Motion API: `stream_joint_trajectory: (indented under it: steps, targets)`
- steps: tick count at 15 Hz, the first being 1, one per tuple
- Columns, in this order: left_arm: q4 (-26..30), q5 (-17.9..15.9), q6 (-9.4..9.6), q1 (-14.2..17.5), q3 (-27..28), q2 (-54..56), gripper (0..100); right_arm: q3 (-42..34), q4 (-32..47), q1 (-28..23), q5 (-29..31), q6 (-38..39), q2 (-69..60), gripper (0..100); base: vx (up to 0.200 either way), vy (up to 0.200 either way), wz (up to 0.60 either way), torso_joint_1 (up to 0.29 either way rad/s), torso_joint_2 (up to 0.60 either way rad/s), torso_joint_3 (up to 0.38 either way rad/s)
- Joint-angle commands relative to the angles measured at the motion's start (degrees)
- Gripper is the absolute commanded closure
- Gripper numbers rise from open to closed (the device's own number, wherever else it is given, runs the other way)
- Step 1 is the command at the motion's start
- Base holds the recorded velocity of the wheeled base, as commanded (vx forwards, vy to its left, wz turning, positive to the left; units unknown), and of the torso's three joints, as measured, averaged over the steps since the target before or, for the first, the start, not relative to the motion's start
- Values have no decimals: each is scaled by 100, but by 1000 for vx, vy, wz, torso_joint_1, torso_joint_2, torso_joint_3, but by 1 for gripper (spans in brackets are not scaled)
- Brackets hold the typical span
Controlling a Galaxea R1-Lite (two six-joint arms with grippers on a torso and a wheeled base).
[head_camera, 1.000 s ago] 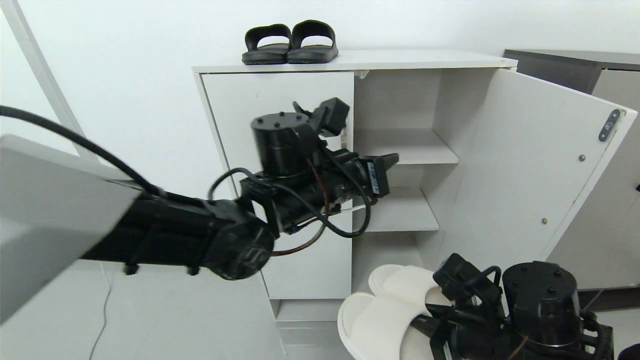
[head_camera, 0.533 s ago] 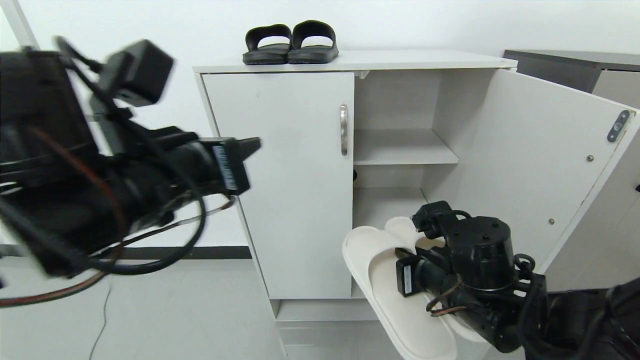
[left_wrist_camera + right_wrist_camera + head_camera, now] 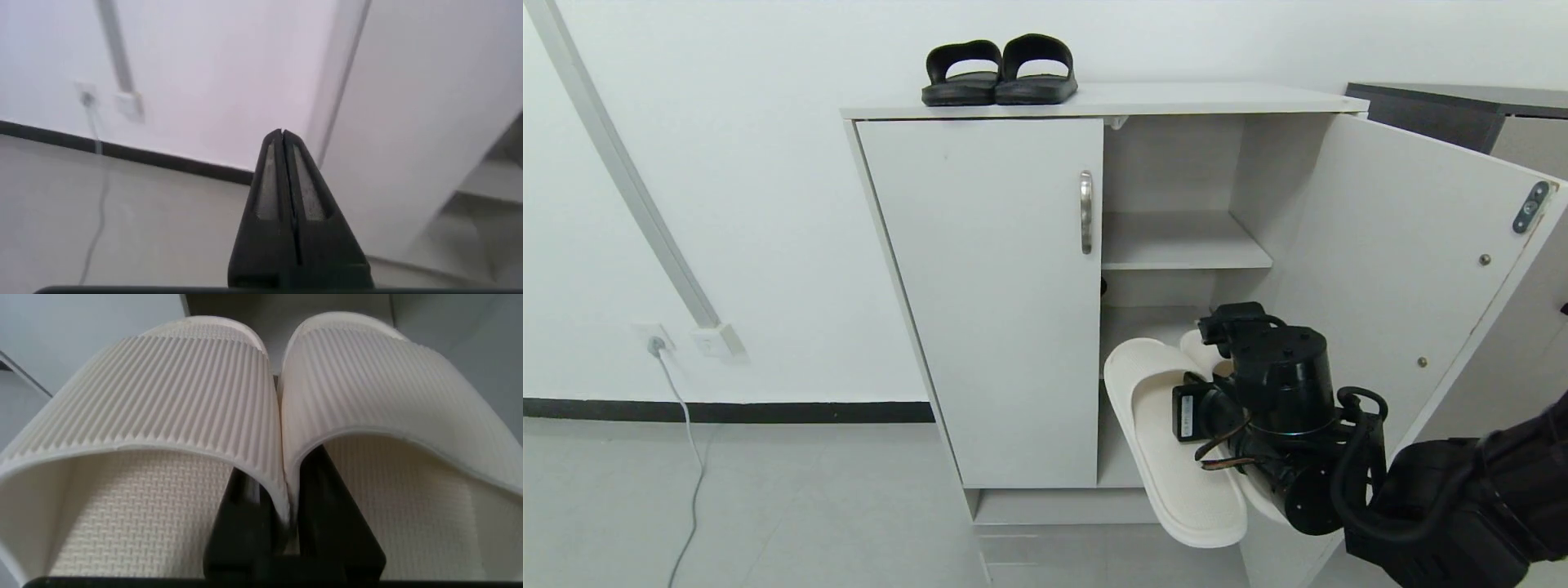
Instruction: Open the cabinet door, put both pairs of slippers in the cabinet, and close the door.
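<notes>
A pair of white slippers hangs tilted in front of the cabinet's open right half, toes toward the lower shelf. My right gripper is shut on the slippers' inner strap edges, pinching both together. In the head view the right gripper sits at the slippers' right side. A black pair of slippers rests on the cabinet top. The left door is closed, and the right door stands swung wide open. My left gripper is shut on nothing, facing floor and wall beside the cabinet.
A metal handle sits on the closed door's right edge. The upper shelf is bare. A grey cabinet stands behind the open door. A wall socket with a cable is at the left, above open floor.
My left arm swung away to the left and left the head view. My right arm lifted the white slippers up and forward toward the open side of the cabinet.
</notes>
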State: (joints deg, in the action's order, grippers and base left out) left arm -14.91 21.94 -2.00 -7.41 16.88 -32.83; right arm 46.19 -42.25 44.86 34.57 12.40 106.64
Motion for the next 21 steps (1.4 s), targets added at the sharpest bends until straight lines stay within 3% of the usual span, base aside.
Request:
stream_joint_trajectory:
  steps: [1, 2, 4, 6, 8, 9, 16, 18, 21]
  targets:
    - [155, 3, 15, 741, -1451, 1877, 100, -40, -11, -4, -3, -1, 23, 100, 0, 0, 0, 0, 0, 0]
    - [366, -59, 59, 741, -1688, 2334, 100, -40, -11, -4, -3, -1, 85, 100, 0, 0, 0, 0, 0, 0]
    - [1456, -770, 235, 732, -1644, 3283, 100, -40, -20, -4, -3, 8, 164, 100, 0, 0, 0, 0, 0, 0]
    - [1262, -1324, 244, 732, -1688, 3283, 100, -57, -20, -4, -3, 8, 234, 100, 0, 0, 0, 0, 0, 0]
    - [1561, -2502, 288, 732, -1680, 3274, 100, -57, -46, 5, 6, 8, 287, 100, 0, 0, 0, 0, 0, 0]
    - [1561, -2678, 314, 724, -1671, 3274, 100, -66, -99, 14, 6, 8, 287, 100, 0, 0, 0, 0, 0, 0]
    - [1508, -2651, 332, 732, -1680, 3274, 100, 435, -125, 137, 252, 61, 568, 100, 0, 0, 0, 0, 0, 0]
    - [1508, -2660, 314, 732, -1680, 3274, 100, 1147, -90, 67, 726, 87, 937, 100, 0, 0, 0, 0, 0, 0]
    - [1508, -2660, 323, 732, -1680, 3274, 100, 1612, -2, 5, 1368, 70, 1139, 100, 0, 0, 0, 0, 0, 0]
